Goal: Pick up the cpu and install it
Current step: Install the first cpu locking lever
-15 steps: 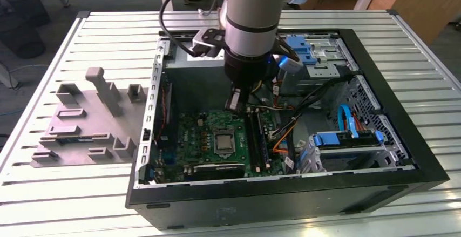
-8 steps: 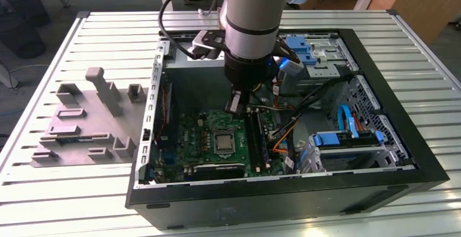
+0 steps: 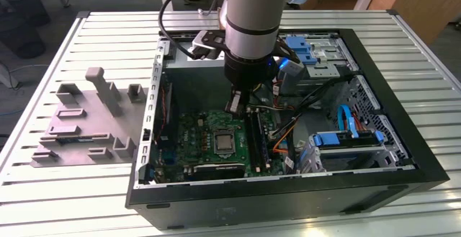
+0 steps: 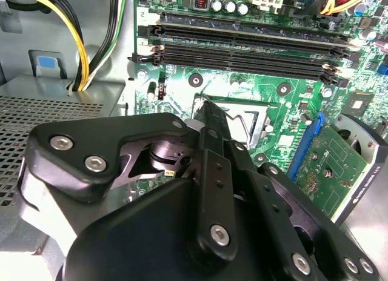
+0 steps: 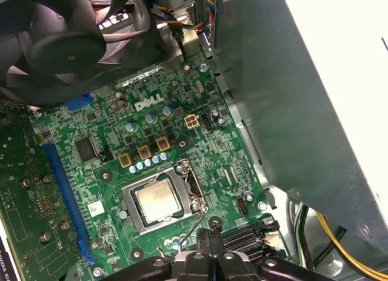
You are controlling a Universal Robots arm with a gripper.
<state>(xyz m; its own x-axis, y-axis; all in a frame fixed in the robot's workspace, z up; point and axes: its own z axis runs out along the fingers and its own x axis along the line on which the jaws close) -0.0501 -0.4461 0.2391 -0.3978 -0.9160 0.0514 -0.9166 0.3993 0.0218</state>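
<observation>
First wrist view: silvery cpu (image 5: pixel 159 200) seated in socket.

I see a silvery-grey cpu (image 5: pixel 159 199) on a green motherboard (image 5: pixel 109 142), black memory slots (image 4: pixel 242 45), blue drive brackets (image 3: pixel 338 139), and what looks like a grey plastic tray (image 3: pixel 83 126).

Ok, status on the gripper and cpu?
Gripper inside the case, beside the socket, nothing visibly held. Cpu seated in socket frame. Lever wire close to the gripper.
</observation>
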